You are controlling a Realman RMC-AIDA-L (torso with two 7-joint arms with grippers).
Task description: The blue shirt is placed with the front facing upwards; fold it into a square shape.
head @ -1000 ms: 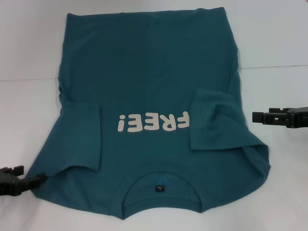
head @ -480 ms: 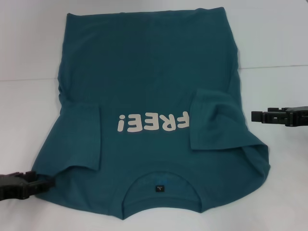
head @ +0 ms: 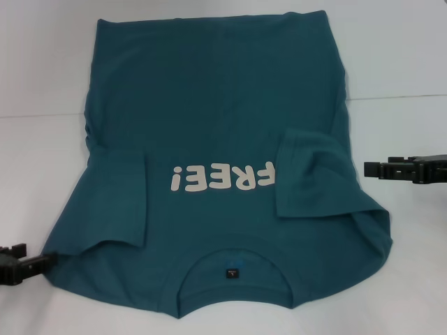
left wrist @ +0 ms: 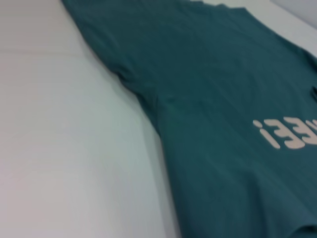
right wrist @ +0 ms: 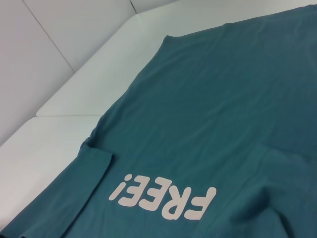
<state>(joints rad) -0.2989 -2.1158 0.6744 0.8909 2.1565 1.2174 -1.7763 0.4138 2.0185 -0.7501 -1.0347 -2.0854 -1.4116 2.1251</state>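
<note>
The blue shirt [head: 209,105] lies flat on the white table, front up, with its collar [head: 234,272] nearest me and the cream "FREE!" lettering [head: 222,178] upside down. Both sleeves are folded inward onto the chest, the left sleeve [head: 119,199] and the right sleeve [head: 311,181]. My left gripper [head: 42,262] sits low at the shirt's near left shoulder corner, its tip at the cloth's edge. My right gripper [head: 370,168] hovers beside the right sleeve, a little apart from the cloth. The wrist views show the blue shirt [left wrist: 223,74] [right wrist: 223,99], table and white wall.
The white table [head: 398,70] extends on both sides of the shirt, with a seam line running across it behind the sleeves. A white wall panel [right wrist: 49,44] rises at the table's far side.
My left gripper pushed right onto the shoulder corner half a second ago and has now drawn back left to the cloth's edge. The right gripper and the shirt have barely moved.
</note>
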